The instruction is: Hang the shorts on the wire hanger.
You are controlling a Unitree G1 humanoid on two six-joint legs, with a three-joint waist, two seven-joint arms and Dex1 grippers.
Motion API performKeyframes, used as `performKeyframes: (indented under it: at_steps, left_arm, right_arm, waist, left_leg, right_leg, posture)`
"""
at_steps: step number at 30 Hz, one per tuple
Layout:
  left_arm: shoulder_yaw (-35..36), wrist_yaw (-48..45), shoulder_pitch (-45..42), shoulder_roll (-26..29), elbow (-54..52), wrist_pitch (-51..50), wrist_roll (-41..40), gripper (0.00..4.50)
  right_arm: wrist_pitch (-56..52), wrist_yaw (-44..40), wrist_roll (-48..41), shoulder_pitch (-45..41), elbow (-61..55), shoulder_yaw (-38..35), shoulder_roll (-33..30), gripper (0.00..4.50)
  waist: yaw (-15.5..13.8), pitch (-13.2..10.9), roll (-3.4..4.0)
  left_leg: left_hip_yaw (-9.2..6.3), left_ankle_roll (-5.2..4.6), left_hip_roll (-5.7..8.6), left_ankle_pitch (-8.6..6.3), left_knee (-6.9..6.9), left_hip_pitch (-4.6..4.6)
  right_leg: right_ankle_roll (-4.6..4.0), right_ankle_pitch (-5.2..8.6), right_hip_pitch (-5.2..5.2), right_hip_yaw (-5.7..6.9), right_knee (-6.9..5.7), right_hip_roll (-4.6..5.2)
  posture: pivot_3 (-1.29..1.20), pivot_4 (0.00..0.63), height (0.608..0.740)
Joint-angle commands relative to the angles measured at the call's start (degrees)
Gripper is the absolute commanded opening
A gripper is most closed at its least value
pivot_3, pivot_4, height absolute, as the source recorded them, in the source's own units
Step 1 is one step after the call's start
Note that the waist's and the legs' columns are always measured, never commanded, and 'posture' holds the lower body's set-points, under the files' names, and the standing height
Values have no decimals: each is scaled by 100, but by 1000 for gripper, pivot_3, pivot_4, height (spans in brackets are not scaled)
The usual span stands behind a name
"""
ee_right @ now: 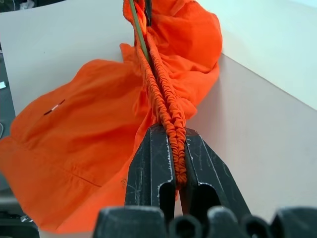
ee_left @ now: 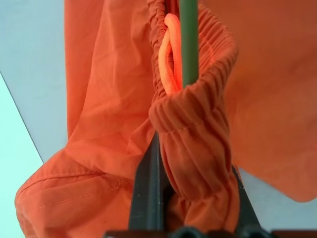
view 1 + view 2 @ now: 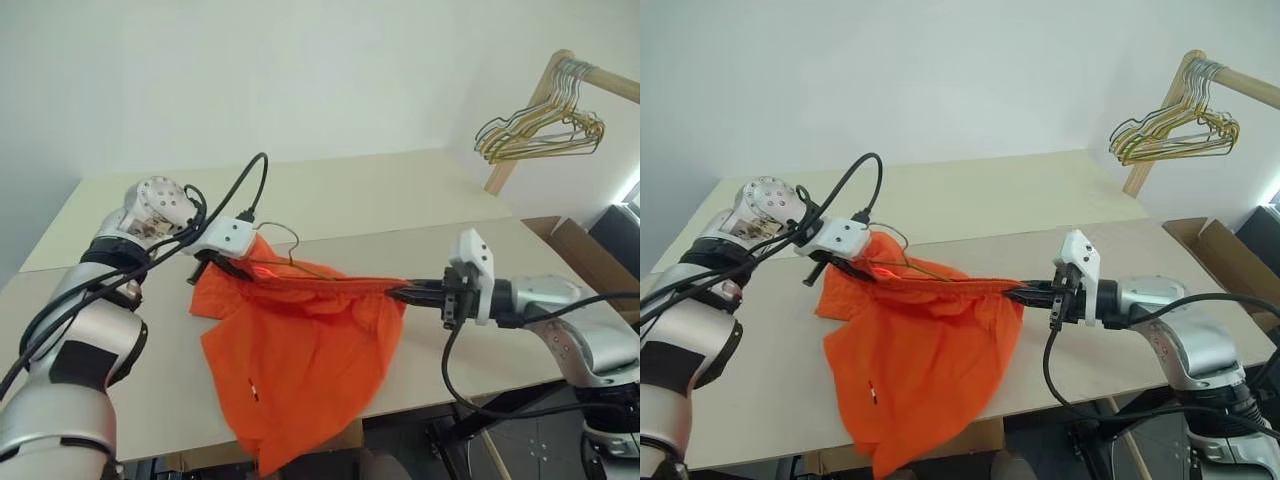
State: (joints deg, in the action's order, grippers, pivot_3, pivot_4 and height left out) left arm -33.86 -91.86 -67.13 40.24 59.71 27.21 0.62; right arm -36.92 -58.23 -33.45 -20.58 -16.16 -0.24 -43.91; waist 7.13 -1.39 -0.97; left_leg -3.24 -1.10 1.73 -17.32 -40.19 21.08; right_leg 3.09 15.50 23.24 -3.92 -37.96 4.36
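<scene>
Shorts [image 3: 300,370] held above the near table [image 3: 480,290], waistband pulled taut between both grippers, legs hanging down past the near table edge. Small white tag visible on the hanging cloth.

Left gripper [image 3: 228,264]: at left end of waistband, fingers [image 2: 146,188] pressed together on gathered elastic and cloth. Orange drawstring loop seen just past the pinch.

Right gripper [image 3: 408,290]: at right end of waistband, fingers [image 1: 153,171] clamped tight on the elastic, pointing left toward the other gripper.

Wire hanger [image 3: 300,262]: thin olive-grey wire lying along the stretched waistband, apparently threaded inside it at the left end; curved hook standing up just right of left gripper. What supports the hanger: cannot tell.

Second table [image 3: 380,190] butted against far side. Bunch of wire hangers [image 3: 540,130] on wooden rack [image 3: 530,110], far right, well apart.
</scene>
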Motion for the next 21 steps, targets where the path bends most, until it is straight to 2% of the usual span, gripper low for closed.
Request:
performKeyframes:
  at_steps: [1, 9, 12, 16, 21]
  left_arm:
    - [244, -40, -45, 39, 298, -175, 328, 0]
    - [734, -62, -145, -213, 479, -337, 484, 0]
    - [852, -64, -149, -282, 479, -406, 476, 0]
    - [1003, -64, -254, -397, 471, -572, 365, 0]
    - [1111, -64, -420, -527, 462, -681, 288, 0]
  right_arm:
    - [-72, 39, -37, -148, -258, -175, -172, 878]
    - [-88, 143, 83, 20, -214, -267, -347, 3639]
    - [-153, 215, 11, 30, -335, -399, -445, 3639]
    - [-829, 527, -278, -363, -980, -359, -579, 3639]
    - [-2779, 1445, -209, -1740, -1295, 553, -487, 3639]
  waist:
    - [3, 0, 0]
    - [-6, 1, -1]
    - [8, 1, -1]
    - [11, 1, -1]
    - [59, 1, 0]
  left_leg:
    - [0, 0, 0, 0, 0, 0]
    - [-1, -1, -1, -1, -2, 4]
    - [-1, -1, 0, -1, -1, 3]
    - [-1, -1, -8, -1, -1, 3]
    - [-1, -1, -17, -1, -1, 2]
  right_leg:
    - [0, 0, 0, 0, 0, 2]
    - [0, 0, -1, 3, -1, 6]
    - [0, 0, 0, 3, -2, 5]
    - [0, 0, 1, 2, -2, 5]
    - [0, 0, 4, 0, -3, 3]
  posture:
    - [-157, 0, 740]
    - [-158, 0, 740]
    - [-164, 0, 740]
    - [-168, 0, 740]
    - [-172, 0, 740]
